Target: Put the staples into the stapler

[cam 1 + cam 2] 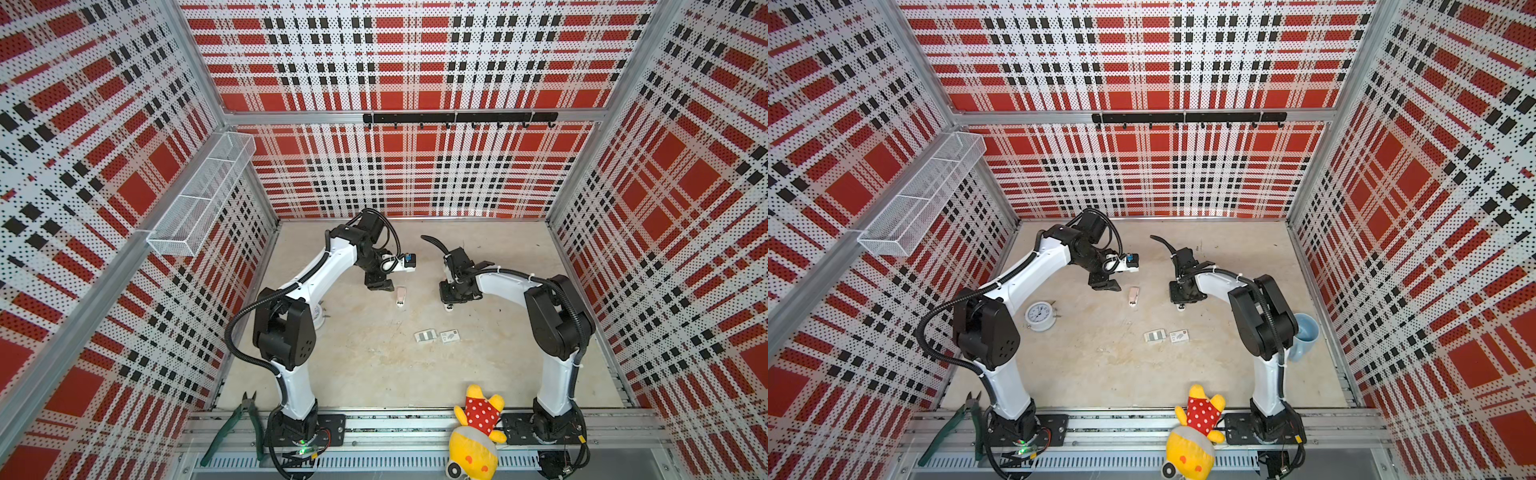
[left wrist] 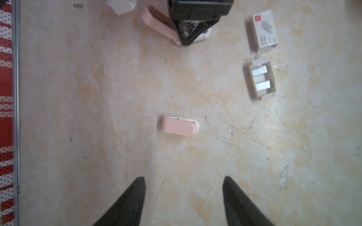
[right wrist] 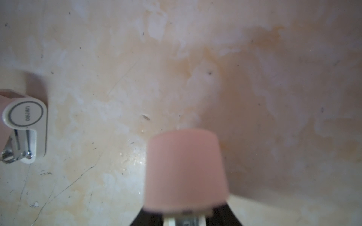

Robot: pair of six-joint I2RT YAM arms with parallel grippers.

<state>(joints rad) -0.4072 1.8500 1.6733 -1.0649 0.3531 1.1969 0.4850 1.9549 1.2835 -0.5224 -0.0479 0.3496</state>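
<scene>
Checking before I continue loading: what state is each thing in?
left gripper: open, empty.
open stapler: lid flipped back.
right gripper: around open stapler, grip unclear.
second stapler: closed, lying free.
staple tray: uncovered, staples inside.
box sleeve: off, beside tray.

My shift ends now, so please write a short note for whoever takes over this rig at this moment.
Left pincer: open, empty, near the closed stapler.
Right pincer: down at the opened stapler; grip unclear.
Staples: in the open tray, beside its sleeve.
Done: box and one stapler opened.
Left: I cannot see whether staples are inside it; check, load a strip, close it.
</scene>
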